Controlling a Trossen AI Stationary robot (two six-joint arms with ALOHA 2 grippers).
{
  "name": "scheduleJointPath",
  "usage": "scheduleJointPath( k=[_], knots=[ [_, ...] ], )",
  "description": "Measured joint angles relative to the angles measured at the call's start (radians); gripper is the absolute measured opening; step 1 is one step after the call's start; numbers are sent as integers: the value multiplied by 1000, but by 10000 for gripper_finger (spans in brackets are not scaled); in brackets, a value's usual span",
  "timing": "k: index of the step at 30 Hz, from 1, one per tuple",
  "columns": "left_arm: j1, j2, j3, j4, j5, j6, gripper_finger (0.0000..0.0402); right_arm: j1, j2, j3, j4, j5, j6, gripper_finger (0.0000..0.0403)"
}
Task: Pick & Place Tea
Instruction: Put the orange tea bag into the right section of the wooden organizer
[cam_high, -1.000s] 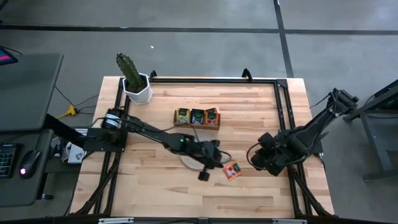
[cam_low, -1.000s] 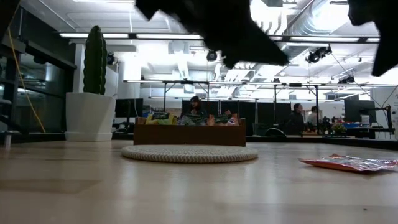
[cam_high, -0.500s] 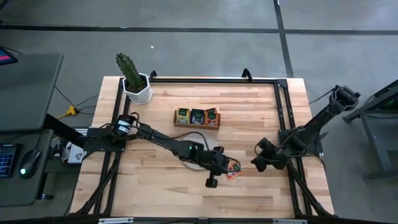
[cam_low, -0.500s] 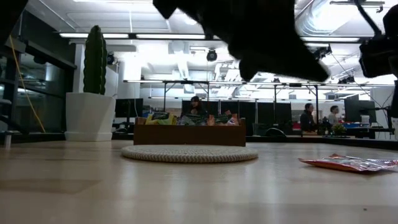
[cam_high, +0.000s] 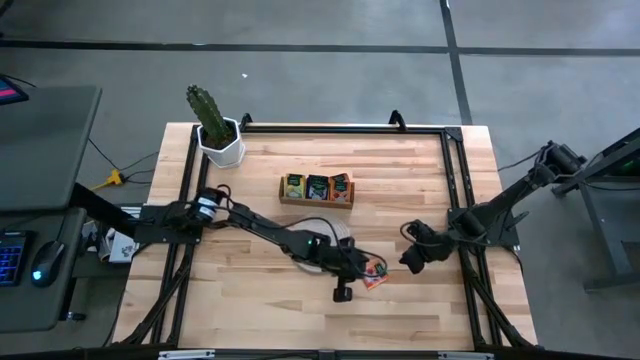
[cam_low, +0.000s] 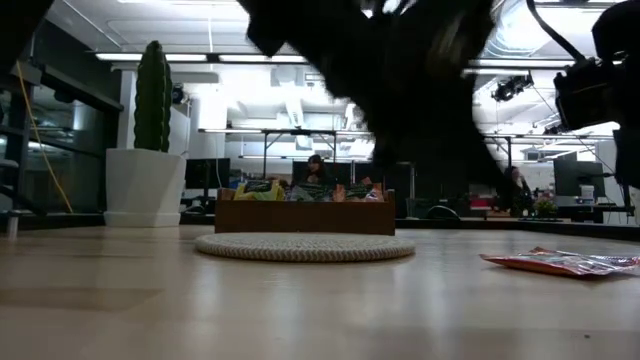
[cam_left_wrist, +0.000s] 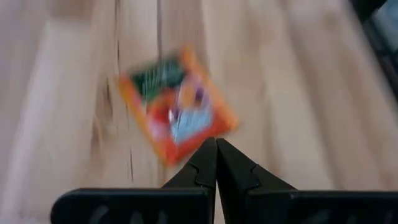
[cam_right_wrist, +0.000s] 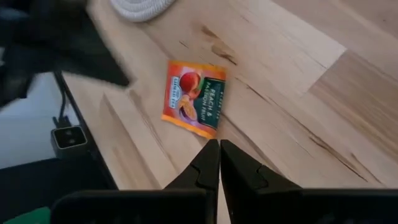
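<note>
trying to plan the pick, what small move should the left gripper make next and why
Probably open the fingers first. The left gripper hovers shut right beside the orange-red square paper tea sachet, which lies flat and loose on the wooden table, so shut fingers cannot take it.

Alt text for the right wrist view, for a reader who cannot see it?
An orange-red tea sachet lies flat on the wooden table, just beyond the right gripper, whose dark fingers are shut. The edge of the round woven mat and the blurred left arm show farther off.
</note>
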Motion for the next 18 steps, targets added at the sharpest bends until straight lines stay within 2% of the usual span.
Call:
scheduleJointPath(
  k=[5, 12, 18],
  knots=[
    [0, -3, 0, 32, -7, -8, 0, -20, 0, 0, 16, -7, 51, 6],
    [0, 1, -1, 52, -54, 37, 0, -23, 0, 0, 95, 62, 50, 4],
    [1, 11, -1, 57, -84, 64, 0, -23, 0, 0, 95, 64, 83, 2]
  ],
)
